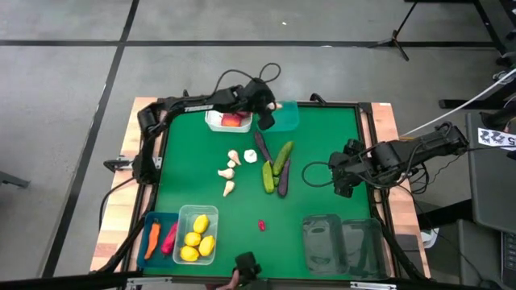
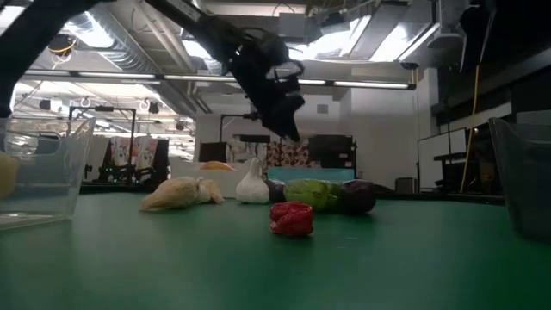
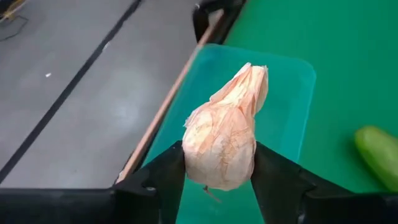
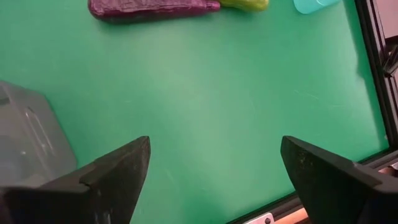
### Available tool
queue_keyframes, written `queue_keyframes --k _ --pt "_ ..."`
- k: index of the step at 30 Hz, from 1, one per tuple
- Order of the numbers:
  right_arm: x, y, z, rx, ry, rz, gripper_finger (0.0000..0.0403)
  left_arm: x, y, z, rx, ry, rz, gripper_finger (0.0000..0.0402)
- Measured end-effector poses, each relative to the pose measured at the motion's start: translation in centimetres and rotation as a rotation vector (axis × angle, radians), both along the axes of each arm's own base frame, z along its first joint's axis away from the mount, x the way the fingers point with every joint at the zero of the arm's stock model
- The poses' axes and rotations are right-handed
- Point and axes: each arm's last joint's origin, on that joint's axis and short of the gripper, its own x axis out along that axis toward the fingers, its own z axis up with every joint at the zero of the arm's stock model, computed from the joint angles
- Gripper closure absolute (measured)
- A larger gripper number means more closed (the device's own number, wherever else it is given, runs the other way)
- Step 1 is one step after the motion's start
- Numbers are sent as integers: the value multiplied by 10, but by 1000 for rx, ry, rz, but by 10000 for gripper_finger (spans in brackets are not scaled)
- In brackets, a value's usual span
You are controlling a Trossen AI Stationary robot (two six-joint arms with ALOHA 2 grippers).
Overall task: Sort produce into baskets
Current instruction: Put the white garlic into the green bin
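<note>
Both arms extended over the bench.
Left pincer [image 3: 217, 180] partly open with fingers easing apart; right pincer [image 4: 214, 168] hangs spread wide, holding nothing.

The garlic [image 3: 222, 142] hides part of the teal bin [image 3: 292, 99]. At the right wrist view's twelve o'clock edge, an eggplant [image 4: 149, 7] is cut off.

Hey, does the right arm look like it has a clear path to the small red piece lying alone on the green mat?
Probably yes. The right gripper hangs with open jaws and holds nothing, and bare green mat lies between it and the red piece. The dark bins sit off to one side, not across that path.
</note>
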Motion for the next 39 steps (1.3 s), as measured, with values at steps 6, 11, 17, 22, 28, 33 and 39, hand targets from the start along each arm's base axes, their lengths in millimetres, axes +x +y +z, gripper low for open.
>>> queue_keyframes --k 6,11,17,22,28,33,39 --pt "2 1 0 18 -17 0 43 6 3 -15 5 43 -26 165" --pt "2 1 0 26 -15 2 43 1 -4 -8 -19 82 -33 125" --pt "2 1 0 26 -18 2 43 -19 -47 28 -132 172 -194 127" --pt "3 1 1 22 -26 1 43 -30 -93 44 -164 168 -321 137" --pt "4 2 1 35 -41 3 43 -34 -132 24 -163 154 -372 136" --pt "4 2 1 35 -41 3 43 -36 -153 -10 -51 104 -315 136" --pt "6 3 1 40 -56 3 43 -45 -168 -37 21 35 -260 135"
